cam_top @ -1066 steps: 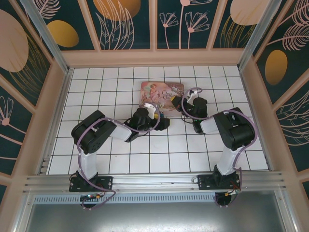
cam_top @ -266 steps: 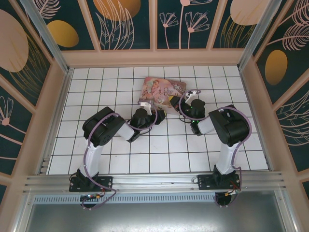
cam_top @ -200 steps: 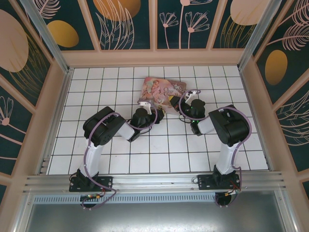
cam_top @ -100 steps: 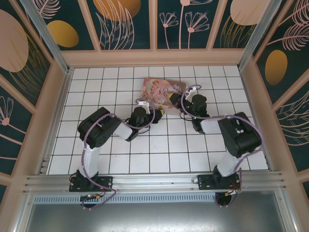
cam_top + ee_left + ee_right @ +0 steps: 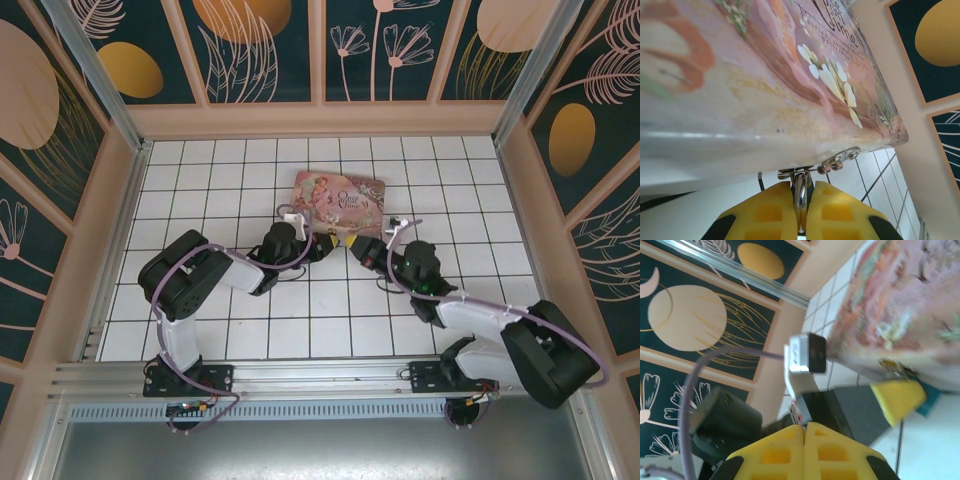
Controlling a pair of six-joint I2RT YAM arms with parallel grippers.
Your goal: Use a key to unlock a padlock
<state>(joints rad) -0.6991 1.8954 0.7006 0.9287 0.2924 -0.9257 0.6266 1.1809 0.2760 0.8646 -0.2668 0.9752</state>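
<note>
The step in hand appears to be steadying the padlock (image 5: 800, 202): the left gripper (image 5: 800, 190) is clamped on its shackle at the hasp (image 5: 840, 160) of the pink tin (image 5: 765, 75), while the right gripper (image 5: 804, 432), pads pressed together with no key discernible, would next need fine alignment with the keyway.

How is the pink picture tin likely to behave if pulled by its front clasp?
The pink tin probably slides easily: it lies flat and low on smooth white tiles. Its thin-looking, glossy metal walls suggest it is light and stiff. Pulled at the small clasp, it would likely swivel rather than tip.
</note>
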